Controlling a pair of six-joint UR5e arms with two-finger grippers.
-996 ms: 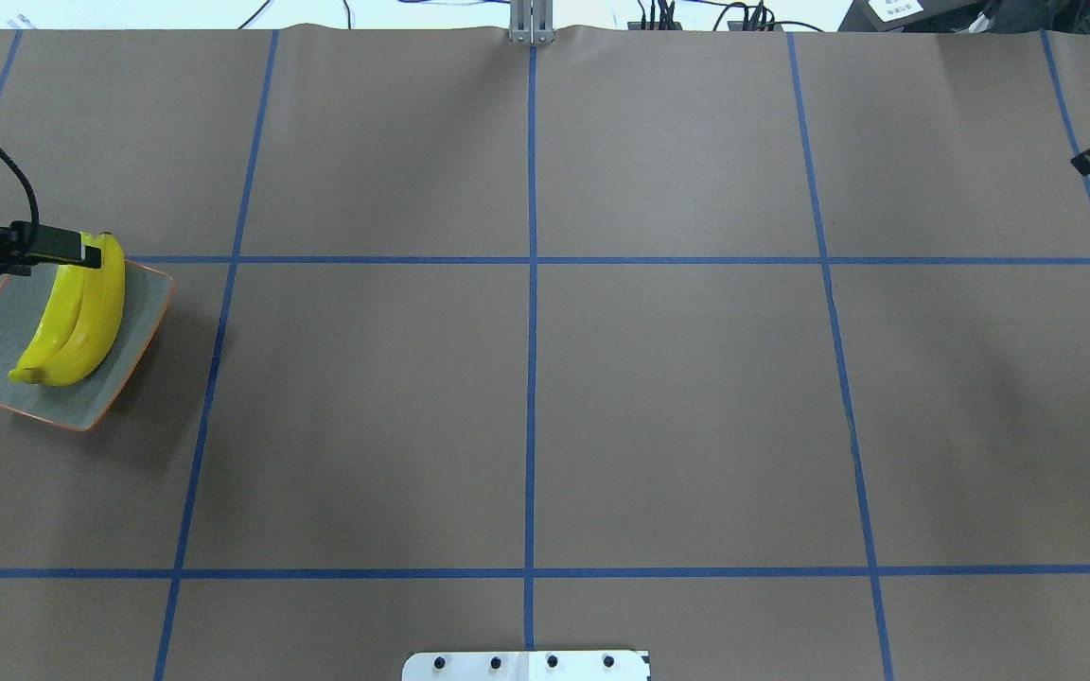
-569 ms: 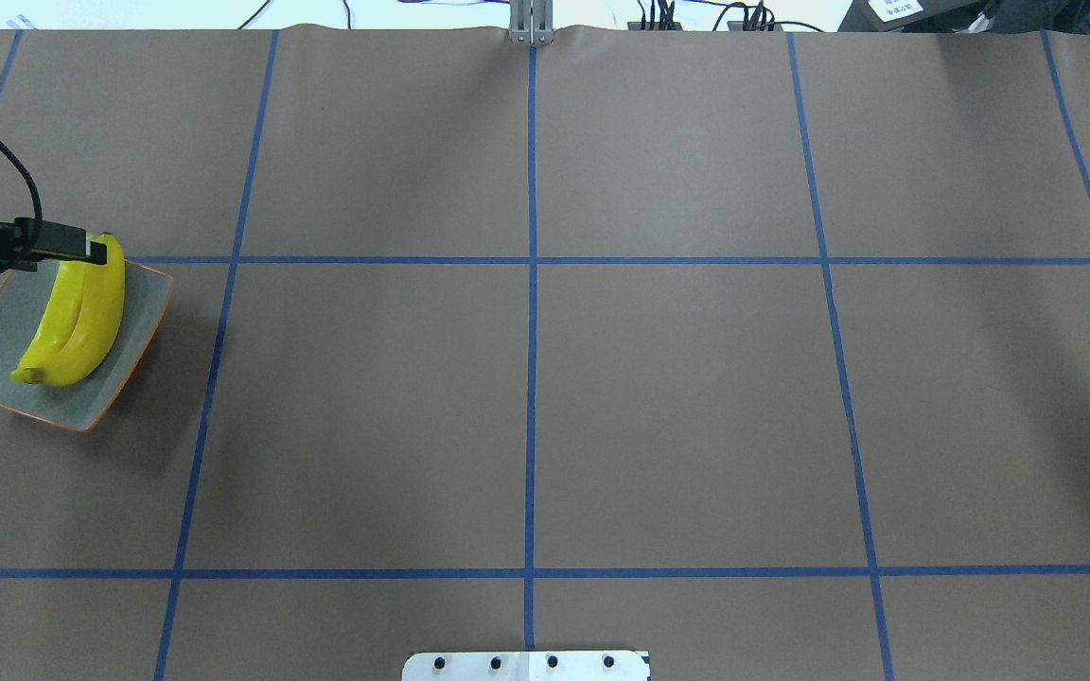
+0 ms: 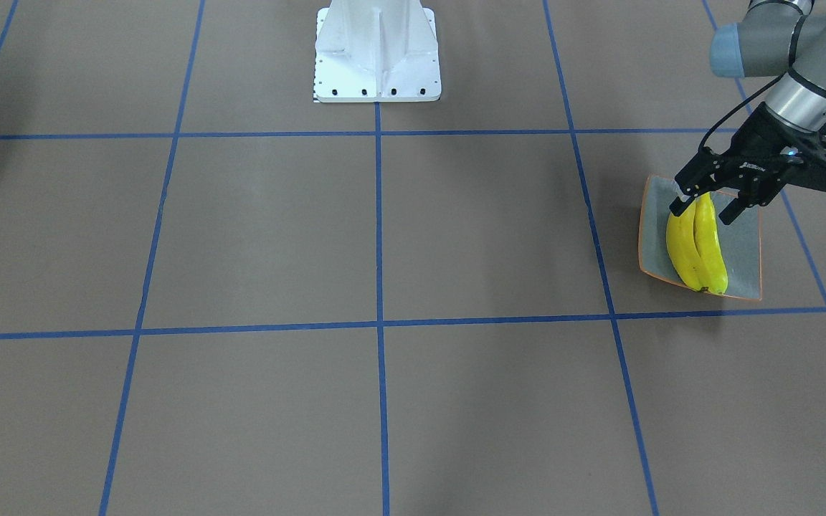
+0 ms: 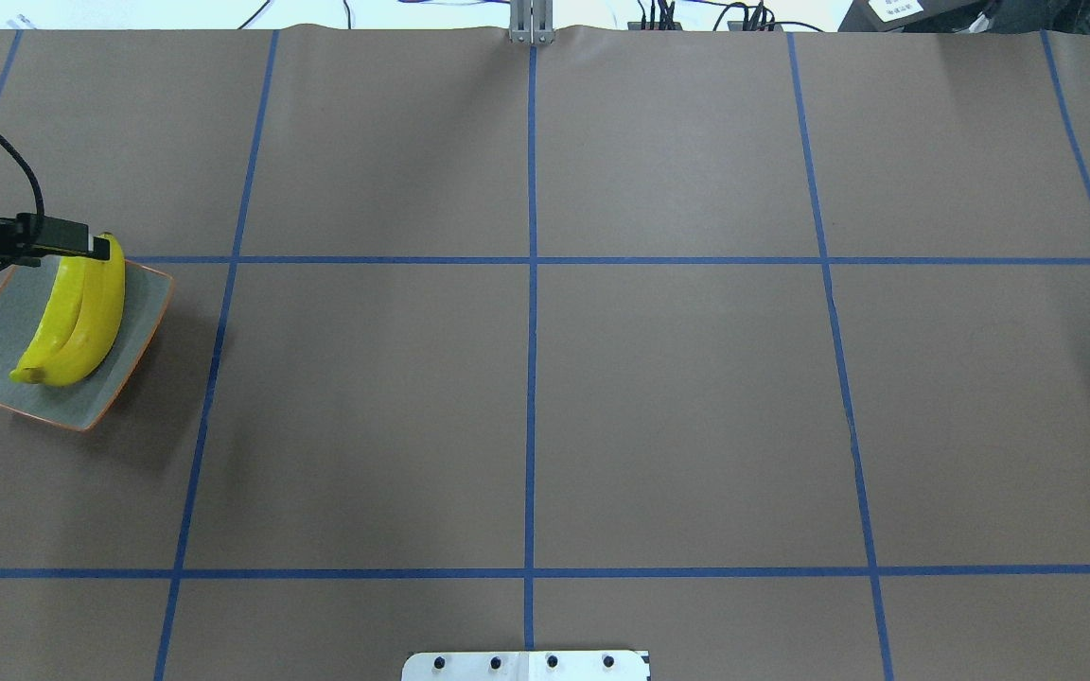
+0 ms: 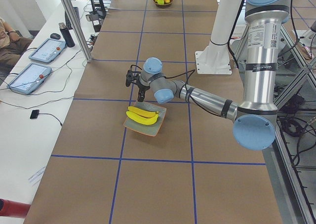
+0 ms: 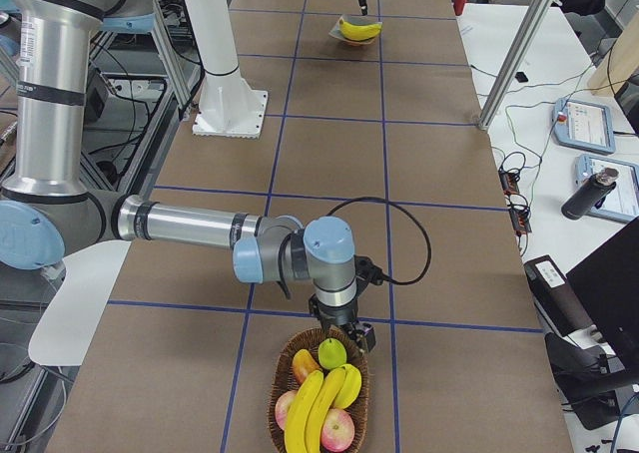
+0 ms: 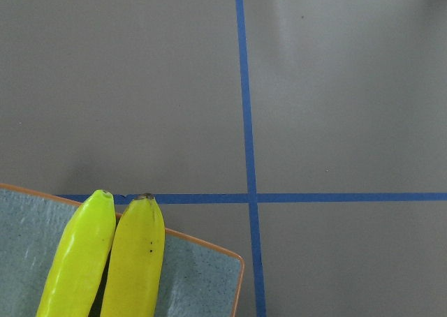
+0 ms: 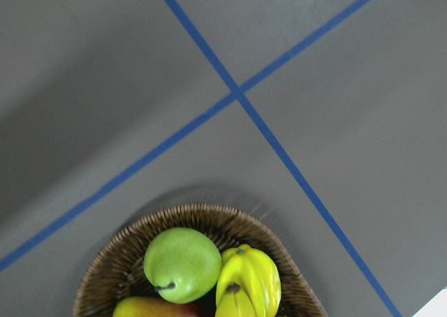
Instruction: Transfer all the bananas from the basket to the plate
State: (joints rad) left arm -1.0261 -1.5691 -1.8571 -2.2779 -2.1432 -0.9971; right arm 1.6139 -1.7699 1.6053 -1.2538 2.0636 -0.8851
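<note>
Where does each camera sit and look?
Front: faces robot's white base; left pincer above glossy yellow bananas.
Overhead: behind robot, looking down; left pincer.
Left end: near left arm, grey-green orange-rimmed plate.
Right end: near right arm, brown wicker basket.
Left wrist: bananas; no body.
Right wrist: basket; no body.
Right views share the basket.

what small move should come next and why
Probably lower the right end effector onto a banana in the wicker basket: it hangs over the basket's rim, where two remaining bananas lie among other fruit, while the other two bananas already lie on the plate and the left end effector stands open over their ends.
</note>
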